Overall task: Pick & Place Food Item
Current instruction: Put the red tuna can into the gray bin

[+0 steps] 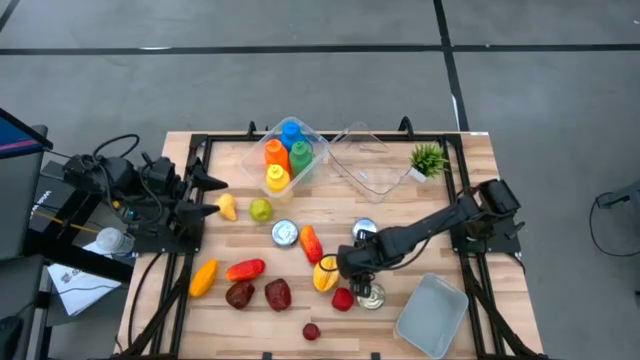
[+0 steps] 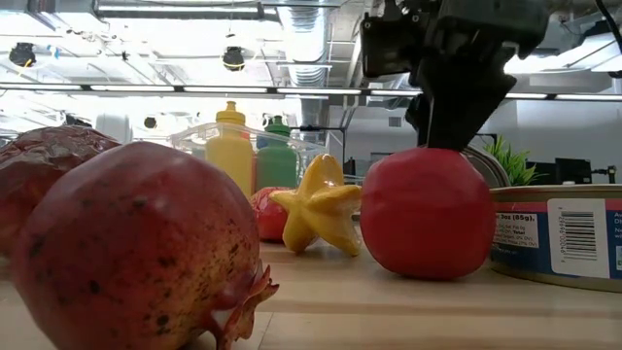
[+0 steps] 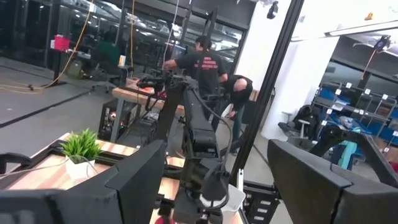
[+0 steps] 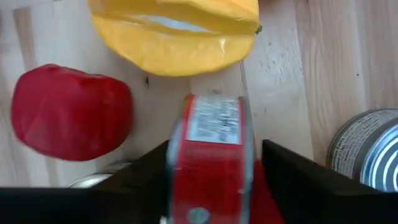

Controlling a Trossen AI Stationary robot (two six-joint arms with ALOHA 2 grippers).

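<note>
The left gripper (image 1: 214, 196) waits at the table's (image 1: 470, 170) left edge, its fingers (image 3: 137, 180) spread wide on nothing, beside a small yellow fruit (image 1: 229, 207) and a green one (image 1: 261, 210). Further right, the right gripper (image 1: 352, 268) hangs over the middle of the table with its fingers on either side of a red can (image 4: 211, 162), close against it. Around it lie a yellow starfruit (image 1: 324, 275), a red tomato (image 1: 343, 299) and a tin (image 1: 371, 296). A grey tray (image 1: 432, 315) sits at the right.

Red can (image 4: 210, 163) on edge between the jaws, beside yellow starfruit (image 4: 177, 34).
</note>
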